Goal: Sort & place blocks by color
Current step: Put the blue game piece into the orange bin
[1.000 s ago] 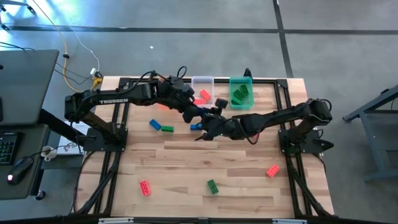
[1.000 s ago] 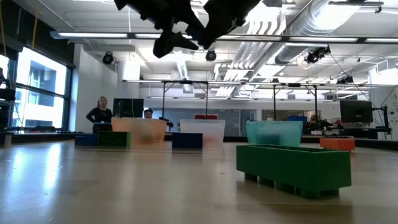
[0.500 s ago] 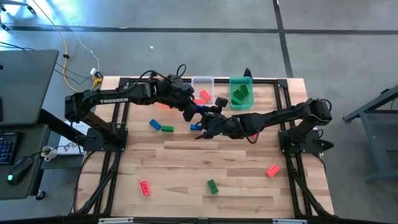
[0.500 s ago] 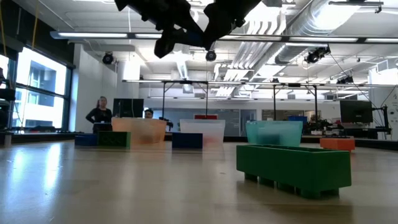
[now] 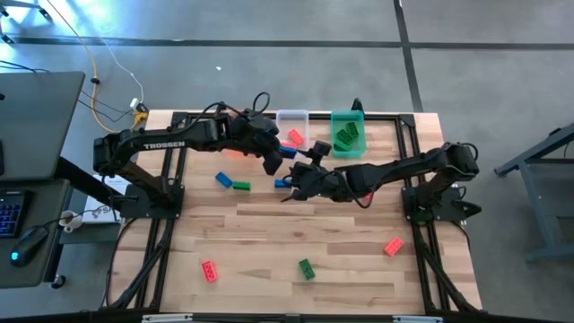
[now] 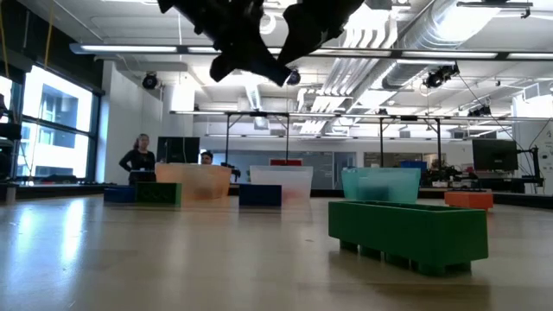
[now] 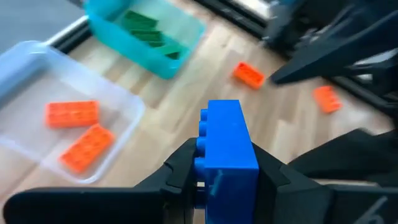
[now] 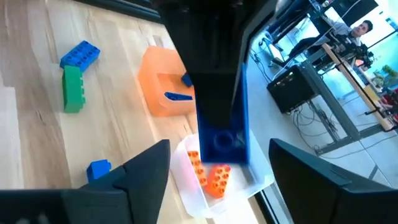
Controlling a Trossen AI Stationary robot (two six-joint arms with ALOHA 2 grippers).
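My left gripper is above the table's far middle, shut on a blue brick that also shows in the high view. My right gripper is close beside it, open and empty; in its wrist view its fingers stand on either side of the left gripper and the brick. A loose blue brick lies on the table just left of the right gripper. Both grippers hang high at the top of the low view. My left gripper pinches the blue brick between its two fingers, on the brick's studded top and its underside. The brick sticks out past the fingertips, its studs facing sideways. It is lifted clear of the table.
At the far edge stand an orange bin with blue bricks, a clear bin with red bricks and a green bin with green bricks. Loose bricks: blue, green, red, green, red.
My left gripper has gone a little toward the table's far edge, now shut on the blue brick and clear of the table.
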